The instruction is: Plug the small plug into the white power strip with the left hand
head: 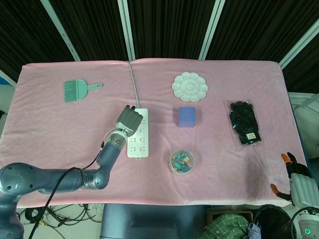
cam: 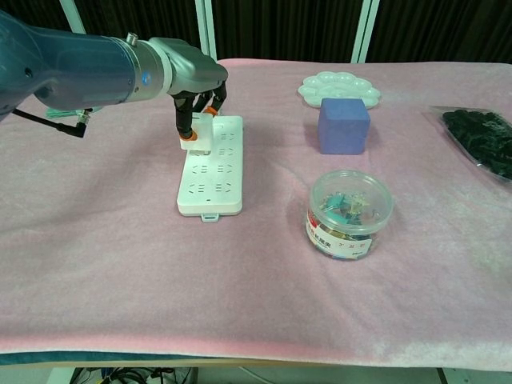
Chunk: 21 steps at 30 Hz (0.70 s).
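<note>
The white power strip (cam: 211, 168) lies lengthwise on the pink cloth, left of centre; it also shows in the head view as the power strip (head: 139, 135). My left hand (cam: 194, 76) reaches over its far end and pinches the small white plug (cam: 200, 133) between orange-tipped fingers. The plug stands upright on the strip's far left sockets; I cannot tell whether its prongs are in. From above, the left hand (head: 128, 121) hides the plug. My right hand (head: 297, 180) hangs off the table's near right corner, fingers apart, holding nothing.
The strip's grey cable (head: 133, 84) runs to the far edge. A blue cube (cam: 343, 126) and a clear tub of clips (cam: 350, 212) stand right of the strip. A white palette (head: 189, 85), a green brush (head: 75, 90) and a black bag (head: 244, 122) lie further off.
</note>
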{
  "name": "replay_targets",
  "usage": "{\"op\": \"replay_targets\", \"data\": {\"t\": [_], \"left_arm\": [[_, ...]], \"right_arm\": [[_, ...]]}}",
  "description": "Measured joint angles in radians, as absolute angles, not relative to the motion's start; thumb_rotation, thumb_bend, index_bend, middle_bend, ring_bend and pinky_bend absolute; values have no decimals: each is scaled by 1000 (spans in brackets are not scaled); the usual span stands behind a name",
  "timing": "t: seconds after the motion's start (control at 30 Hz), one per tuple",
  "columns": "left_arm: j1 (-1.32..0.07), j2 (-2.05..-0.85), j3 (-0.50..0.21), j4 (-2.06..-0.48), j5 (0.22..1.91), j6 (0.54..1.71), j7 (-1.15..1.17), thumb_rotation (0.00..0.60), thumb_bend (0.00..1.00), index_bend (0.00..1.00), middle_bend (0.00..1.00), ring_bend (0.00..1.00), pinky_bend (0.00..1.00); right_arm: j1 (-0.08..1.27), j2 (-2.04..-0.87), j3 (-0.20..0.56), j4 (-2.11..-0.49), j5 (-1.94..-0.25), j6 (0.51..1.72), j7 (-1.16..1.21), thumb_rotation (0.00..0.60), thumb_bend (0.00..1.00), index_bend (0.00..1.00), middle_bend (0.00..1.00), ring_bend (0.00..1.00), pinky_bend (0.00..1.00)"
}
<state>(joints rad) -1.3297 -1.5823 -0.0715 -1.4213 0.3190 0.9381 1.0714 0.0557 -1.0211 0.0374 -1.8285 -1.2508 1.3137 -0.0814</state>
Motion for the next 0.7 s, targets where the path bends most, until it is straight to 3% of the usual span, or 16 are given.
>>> {"op": "replay_targets", "data": {"t": [0.7], "left_arm": [[-1339, -1636, -72, -1359, 324, 911, 1070, 600, 490, 607, 586, 200, 306]], "right_arm": [[57, -1019, 37, -1829, -1250, 1310, -76, 600, 192, 0, 20, 153, 109]]}}
